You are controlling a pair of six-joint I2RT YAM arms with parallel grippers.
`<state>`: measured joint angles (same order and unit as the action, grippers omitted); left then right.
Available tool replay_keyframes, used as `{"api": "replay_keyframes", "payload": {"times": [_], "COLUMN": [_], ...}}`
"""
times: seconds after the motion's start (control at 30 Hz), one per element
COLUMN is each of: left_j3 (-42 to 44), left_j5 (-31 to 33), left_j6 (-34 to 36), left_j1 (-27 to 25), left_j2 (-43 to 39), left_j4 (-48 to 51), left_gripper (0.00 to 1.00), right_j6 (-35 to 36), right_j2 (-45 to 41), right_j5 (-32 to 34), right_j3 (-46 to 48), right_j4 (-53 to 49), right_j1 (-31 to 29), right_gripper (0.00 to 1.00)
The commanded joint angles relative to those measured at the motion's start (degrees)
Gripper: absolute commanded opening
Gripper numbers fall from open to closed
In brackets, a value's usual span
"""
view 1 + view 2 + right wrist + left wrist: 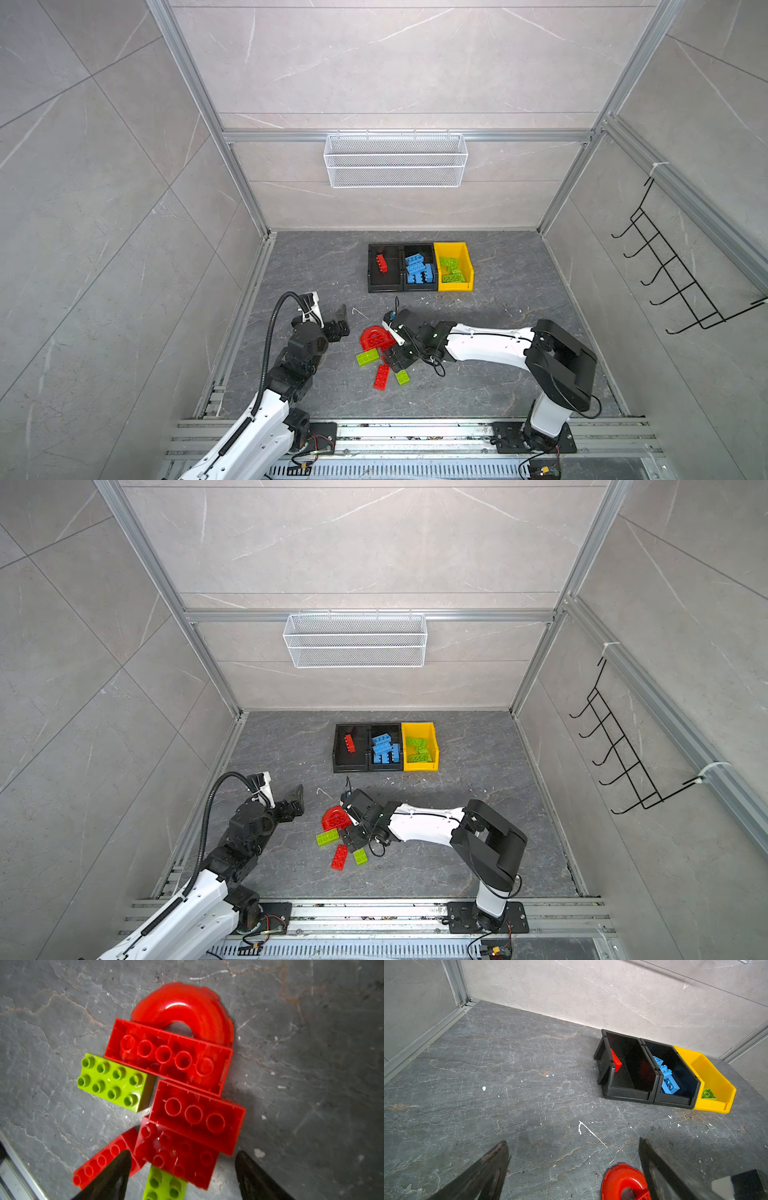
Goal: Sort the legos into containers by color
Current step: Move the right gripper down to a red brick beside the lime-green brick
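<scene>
The right fingers [112,1178] are spread wide and grip nothing. Between their tips a red brick [176,1153] and a lime brick [164,1186] lie on the surface. Just past them, more red legos [197,1113] crowd against the red arch [182,1007]. The left fingers [483,1174] gape wide too, empty, with the arch just beside one. Well beyond, the containers [629,1094] hold sorted bricks.

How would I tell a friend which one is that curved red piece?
Find the row of three bins at the back of the floor. Before them lies a heap of loose bricks, and the red arch sits on its side nearest the bins. It alone is rounded; the rest are rectangular blocks.
</scene>
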<state>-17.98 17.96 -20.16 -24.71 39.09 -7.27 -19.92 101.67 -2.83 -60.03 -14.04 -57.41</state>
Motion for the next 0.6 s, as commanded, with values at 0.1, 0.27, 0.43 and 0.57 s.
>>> {"api": "replay_keyframes", "payload": {"times": [0.1, 0.27, 0.43, 0.57], "left_j3": [-1.0, -0.8, -1.1, -1.0], "left_j5": [0.3, 0.5, -0.3, -0.5], "left_j6": [0.1, 0.2, 0.3, 0.3], "left_j1": [0.3, 0.3, 0.3, 0.3], "left_j2": [1.4, 1.3, 1.2, 1.1], "left_j4": [-1.2, -1.5, -1.2, -1.4], "left_gripper": [0.99, 0.99, 0.99, 0.99], "right_j6": [0.2, 0.1, 1.1, 1.7], "right_j2": [2.6, 5.0, 3.5, -0.2], "right_j5": [2.7, 5.0, 10.4, 8.0], "right_j3": [-2.6, -4.0, -2.5, 1.6], "right_j4": [0.6, -1.8, -5.8, -4.6], "right_j1": [-0.2, -0.2, 0.5, 4.5], "right_gripper": [0.81, 0.81, 0.82, 0.82]}}
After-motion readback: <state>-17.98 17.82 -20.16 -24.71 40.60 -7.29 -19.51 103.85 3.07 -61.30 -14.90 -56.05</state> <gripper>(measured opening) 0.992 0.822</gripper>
